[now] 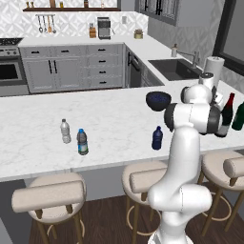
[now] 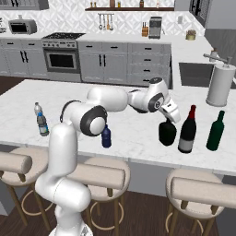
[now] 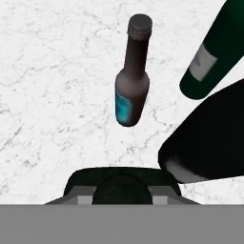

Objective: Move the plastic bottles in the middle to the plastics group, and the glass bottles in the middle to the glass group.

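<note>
On the white marble tabletop [image 2: 138, 138], toward its right end, the claw [image 2: 167, 120] comes down over the squat black bottle [image 2: 167, 132], its fingers pinched on the narrow neck, as the right base view shows. In the hand view the same neck and rounded shoulders [image 3: 121, 188] sit right between the fingertips at the bottom edge. The bottle's base appears to be on the marble, though that contact cannot be told for sure.

Just beside it to the right stands the wine bottle [image 2: 187, 130] with red top and white label, and further right the dark green bottle [image 2: 215, 131]. The hand view shows the slim brown bottle [image 3: 132, 71] with a teal label standing apart on the marble, near the green bottle [image 3: 214, 52].

The small dark blue bottle [image 1: 157, 138] stands near the front edge, in the middle of the tabletop. Well apart at the left end stand the white-capped clear bottle [image 1: 65, 131] and the blue-capped bottle [image 1: 82, 142], close together. A dark blue bowl [image 1: 158, 100] sits further back, and a paper-towel roll [image 2: 220, 85] stands upright behind the tall bottles.
</note>
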